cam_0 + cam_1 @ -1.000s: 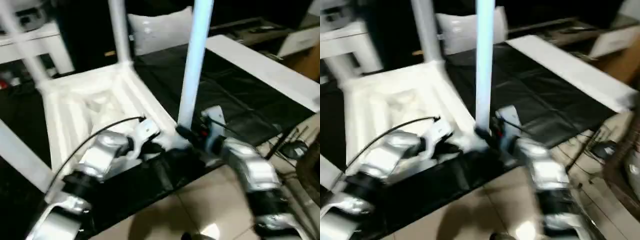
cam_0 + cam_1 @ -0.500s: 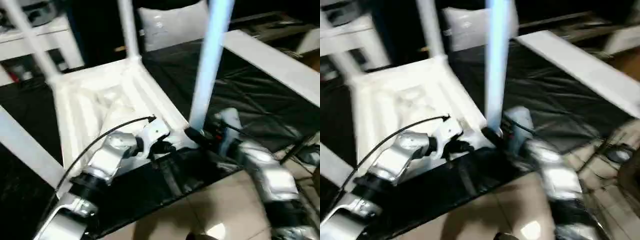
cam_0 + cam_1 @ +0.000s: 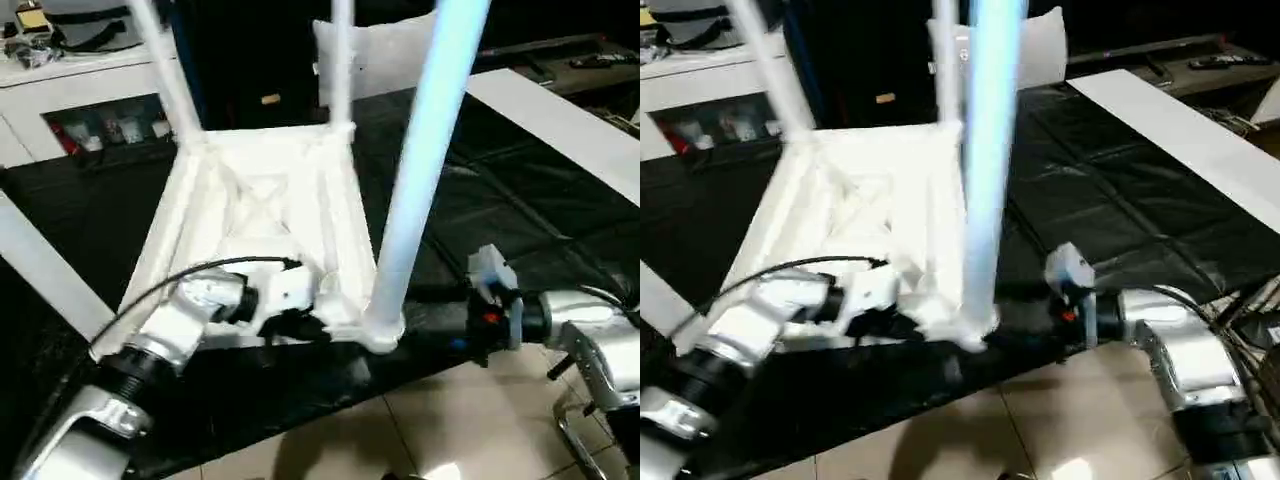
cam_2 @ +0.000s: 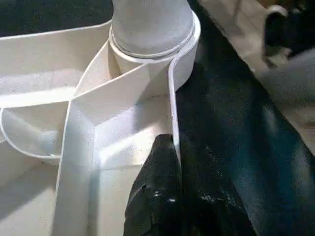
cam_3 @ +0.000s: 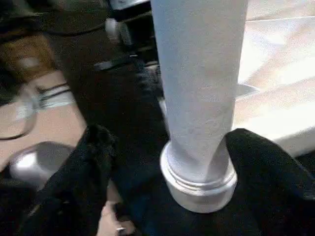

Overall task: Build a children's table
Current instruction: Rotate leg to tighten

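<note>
The children's table lies upside down on a black sheet, its white ribbed tabletop (image 3: 260,200) facing up. One leg (image 3: 420,170) stands in the near right corner socket (image 3: 380,330). Two more legs (image 3: 340,60) rise from the far corners. My left gripper (image 3: 318,326) is shut on the tabletop's near rim wall (image 4: 170,123), just beside that socket. My right gripper (image 5: 182,191) is open at the base of the near leg (image 5: 197,98). One black finger (image 5: 83,172) stands on each side of the leg, with a gap showing.
A long white board (image 3: 560,130) lies on the black sheet at the right, and another white plank (image 3: 40,270) at the left. A white cushion (image 3: 385,50) and a white shelf (image 3: 80,90) stand behind. Tiled floor (image 3: 450,420) and cables (image 3: 1250,310) are in front and to the right.
The camera has shifted. My right gripper has opened off the near leg's base and drawn back a little to the right. The left gripper keeps its hold on the rim.
</note>
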You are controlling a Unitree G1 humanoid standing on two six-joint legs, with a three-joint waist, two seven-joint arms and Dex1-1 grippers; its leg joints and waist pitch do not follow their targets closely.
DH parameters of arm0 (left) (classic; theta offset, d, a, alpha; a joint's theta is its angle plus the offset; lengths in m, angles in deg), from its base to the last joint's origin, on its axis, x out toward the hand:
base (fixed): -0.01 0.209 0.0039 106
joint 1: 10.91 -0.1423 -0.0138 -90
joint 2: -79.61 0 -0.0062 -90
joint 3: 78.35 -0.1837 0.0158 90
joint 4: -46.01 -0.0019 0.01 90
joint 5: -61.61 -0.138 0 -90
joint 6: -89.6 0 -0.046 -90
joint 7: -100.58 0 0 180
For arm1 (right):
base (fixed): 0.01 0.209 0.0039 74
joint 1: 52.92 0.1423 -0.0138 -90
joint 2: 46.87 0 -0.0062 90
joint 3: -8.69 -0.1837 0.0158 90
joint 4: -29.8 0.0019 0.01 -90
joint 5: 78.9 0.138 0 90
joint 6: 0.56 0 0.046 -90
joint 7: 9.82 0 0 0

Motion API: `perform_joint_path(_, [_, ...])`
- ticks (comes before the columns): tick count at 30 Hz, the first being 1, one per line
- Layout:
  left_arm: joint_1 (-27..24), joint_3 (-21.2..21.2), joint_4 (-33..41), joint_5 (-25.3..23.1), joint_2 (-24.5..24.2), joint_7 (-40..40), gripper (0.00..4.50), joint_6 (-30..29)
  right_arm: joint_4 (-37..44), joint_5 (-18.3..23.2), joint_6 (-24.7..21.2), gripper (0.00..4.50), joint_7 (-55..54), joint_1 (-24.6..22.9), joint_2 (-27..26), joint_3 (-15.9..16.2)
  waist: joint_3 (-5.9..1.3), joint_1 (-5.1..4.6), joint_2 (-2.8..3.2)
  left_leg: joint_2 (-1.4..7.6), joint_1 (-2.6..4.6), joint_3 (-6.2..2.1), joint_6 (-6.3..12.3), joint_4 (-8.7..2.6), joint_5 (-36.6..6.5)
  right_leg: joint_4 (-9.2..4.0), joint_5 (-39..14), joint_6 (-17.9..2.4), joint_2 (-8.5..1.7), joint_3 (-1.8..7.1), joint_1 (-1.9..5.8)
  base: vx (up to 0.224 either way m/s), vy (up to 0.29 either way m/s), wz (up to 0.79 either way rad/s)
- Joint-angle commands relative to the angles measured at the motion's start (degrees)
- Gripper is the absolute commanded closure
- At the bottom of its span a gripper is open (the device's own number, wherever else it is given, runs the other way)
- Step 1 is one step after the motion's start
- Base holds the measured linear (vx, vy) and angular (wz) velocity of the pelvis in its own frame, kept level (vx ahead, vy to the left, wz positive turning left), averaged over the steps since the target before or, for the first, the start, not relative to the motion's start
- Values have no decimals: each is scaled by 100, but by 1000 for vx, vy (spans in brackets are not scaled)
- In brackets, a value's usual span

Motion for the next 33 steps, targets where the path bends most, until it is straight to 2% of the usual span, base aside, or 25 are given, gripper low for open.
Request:
perform_joint_path(1, [95, -309, 71, -12, -33, 439, 450, 228, 9, 95, 15, 102, 272, 131, 39, 104, -413, 14, -143, 241, -76, -11, 788, -402, -98, -326, -1812, -390, -320, 412, 398, 0, 0, 0])
perform_joint_path(4, [110, -371, 104, 4, -100, 591, 450, 273, 13, 55, 45, 114, 443, 168, 82, 265, -415, 110, -151, 257, -68, -4, 778, -403, 27, -295, -1786, -445, -337, 429, 391, 0, 0, 0])
perform_joint_path(5, [121, -388, 108, 10, -128, 659, 450, 319, 10, 34, 79, 147, 504, 174, 56, 322, -416, 151, -160, 268, -52, 1, 754, -407, 34, -292, -1798, -458, -347, 436, 380, 0, 0, 0])
perform_joint_path(8, [129, -378, 111, 30, -134, 704, 450, 349, -60, 9, 120, 157, 499, 212, -38, 363, -416, 181, -182, 264, -59, 7, 651, -420, -46, -298, -1871, -441, -352, 440, 391, 0, 0, 0])
perform_joint_path(9, [129, -378, 111, 30, -134, 704, 450, 349, -60, 9, 120, 157, 499, 212, -38, 363, -413, 184, -181, 259, -60, 10, 637, -422, -64, -307, -1902, -431, -354, 440, 392, 0, 0, 0])
perform_joint_path(12, [102, -383, 186, 74, -109, 750, 450, 333, -193, -31, 162, 196, 435, 281, -160, 448, -415, 183, -181, 249, -60, 15, 586, -425, -87, -315, -1955, -404, -346, 433, 393, 0, 0, 0])
perform_joint_path(14, [96, -397, 182, 91, -107, 764, 450, 344, -249, -83, 206, 201, 379, 310, -208, 495, -422, 188, -154, 251, -53, 15, 582, -418, -37, -311, -1891, -412, -342, 438, 387, 0, 0, 0])
perform_joint_path(17, [95, -409, 139, 91, -107, 772, 450, 379, -320, -168, 276, 234, 284, 342, -258, 535, -423, 191, -156, 254, -59, 9, 587, -418, -4, -293, -1816, -425, -340, 437, 393, 0, 0, 0])
perform_joint_path(22, [93, -399, 95, 90, -93, 727, 450, 346, -393, -265, 345, 257, 47, 369, -460, 566, -403, 154, -150, 228, -64, 19, 507, -433, -218, -350, -2090, -338, -336, 416, 404, 0, 0, 0])
perform_joint_path(23, [64, -357, 133, 125, -75, 666, 450, 215, -317, -192, 282, 258, 14, 332, -494, 558, -400, 138, -133, 220, -70, 15, 481, -436, -282, -363, -2176, -297, -333, 408, 411, 0, 0, 0])
perform_joint_path(27, [-39, -192, 318, 229, 25, 366, 450, -252, 60, -17, 21, 261, -172, 111, -512, 467, -382, 121, -150, 224, -38, 19, 417, -448, -405, -412, -2395, -183, -321, 401, 395, 0, 0, 0])
perform_joint_path(29, [-87, -84, 446, 286, 136, 106, 450, -599, 200, -98, -179, 261, -536, 4, -568, 423, -373, 109, -153, 214, -41, 17, 392, -455, -438, -425, -2463, -142, -318, 389, 401, 0, 0, 0])
perform_joint_path(31, [-123, 61, 617, 333, 331, -298, 450, -1086, 242, -340, -301, 261, -1274, -47, -811, 313, -334, 69, -157, 184, -30, 32, 319, -455, -603, -488, -2743, -21, -299, 365, 385, 0, 0, 0])
perform_joint_path(32, [-134, 110, 681, 357, 400, -425, 450, -1251, 246, -417, -342, 261, -1542, -53, -912, 265, -324, 39, -142, 143, -6, 39, 245, -439, -707, -541, -3015, 90, -294, 316, 378, 0, 0, 0])
perform_joint_path(33, [-143, 163, 774, 424, 494, -525, 450, -1428, 170, -507, -429, 261, -1915, -10, -1062, 193, -319, 7, -161, 128, -20, 40, 210, -438, -752, -562, -3117, 160, -294, 294, 388, 0, 0, 0])
